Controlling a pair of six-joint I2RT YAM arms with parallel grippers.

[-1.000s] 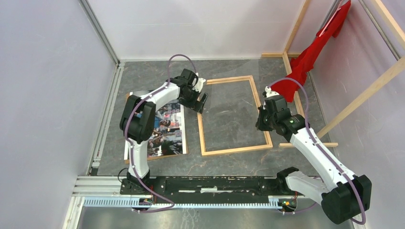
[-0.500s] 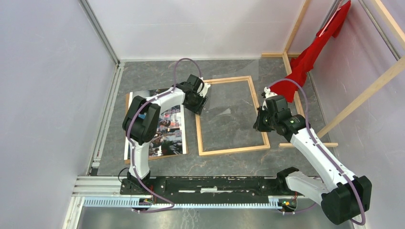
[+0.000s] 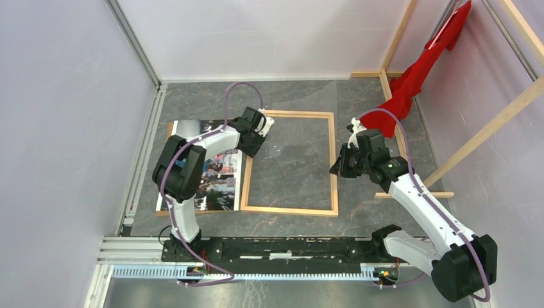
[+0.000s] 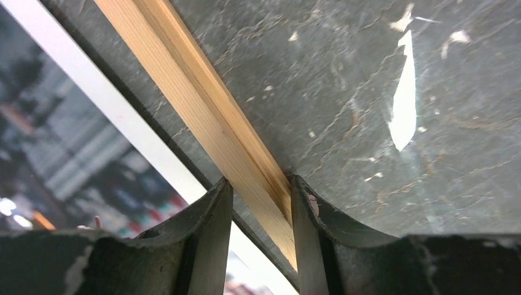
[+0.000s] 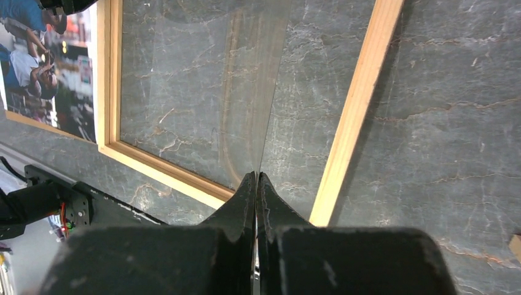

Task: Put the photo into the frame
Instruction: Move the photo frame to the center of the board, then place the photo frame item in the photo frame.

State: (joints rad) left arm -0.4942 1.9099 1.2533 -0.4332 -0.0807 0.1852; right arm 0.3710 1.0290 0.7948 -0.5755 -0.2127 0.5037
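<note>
The frame, thin light wood, lies flat on the dark table mid-view. My left gripper is at the middle of its left rail. In the left wrist view, that gripper is partly open around the frame's left rail. The photo, a dark busy print with a white border, lies face up just left of the frame on a brown board, and its edge runs beside the rail. My right gripper is shut on the edge of the clear pane over the frame's right rail.
A red cloth hangs on wooden rack beams at the back right. A short beam lies on the table beside the right arm. White walls close in the left and back. The arms' mounting rail runs along the near edge.
The left gripper closed partway around the frame's left rail, and the frame slid left and squared up against the photo. The right gripper moved left with the pane.
</note>
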